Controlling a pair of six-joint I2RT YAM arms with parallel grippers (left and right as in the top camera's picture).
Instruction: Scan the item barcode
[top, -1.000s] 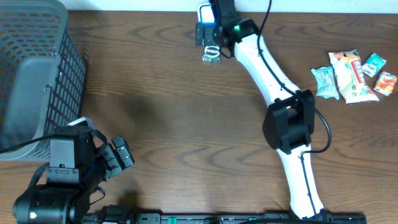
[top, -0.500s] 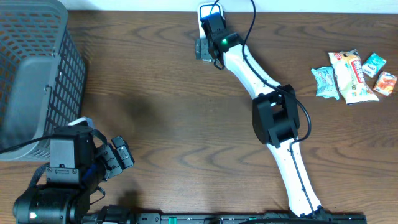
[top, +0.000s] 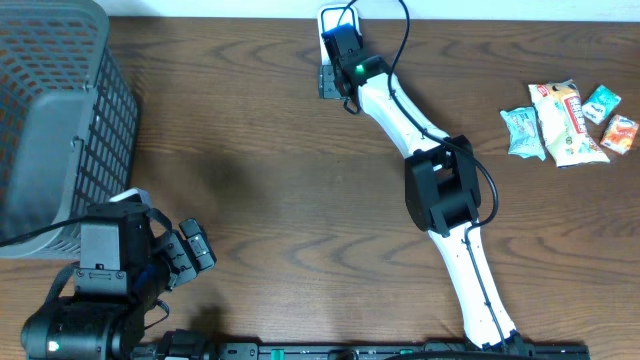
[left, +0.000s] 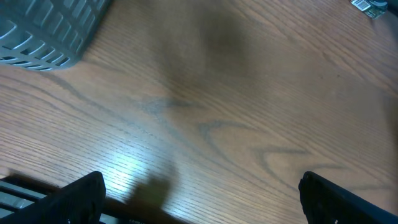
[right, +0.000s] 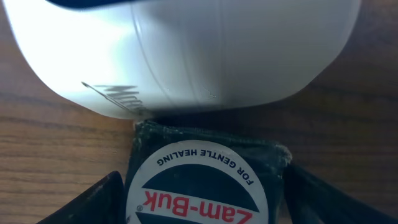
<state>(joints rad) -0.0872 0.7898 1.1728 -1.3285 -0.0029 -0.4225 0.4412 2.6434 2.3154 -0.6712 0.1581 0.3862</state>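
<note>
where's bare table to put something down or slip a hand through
Widest bare wood: the middle, between the grey mesh basket and the white right arm. Also clear: lower right, below the snack packets. Crowded: top centre, where the right gripper straddles the square Zam-Buk tin beside the white scanner, and the black left arm's corner.

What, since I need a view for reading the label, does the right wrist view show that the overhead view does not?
Only the right wrist view shows the round white, red and blue Zam-Buk label on the dark square item, readable up close between the jaws. Only the overhead view shows the grey mesh plastic basket, the colourful snack packets and the left gripper. Both show the white plastic scanner and the brown wooden table.
</note>
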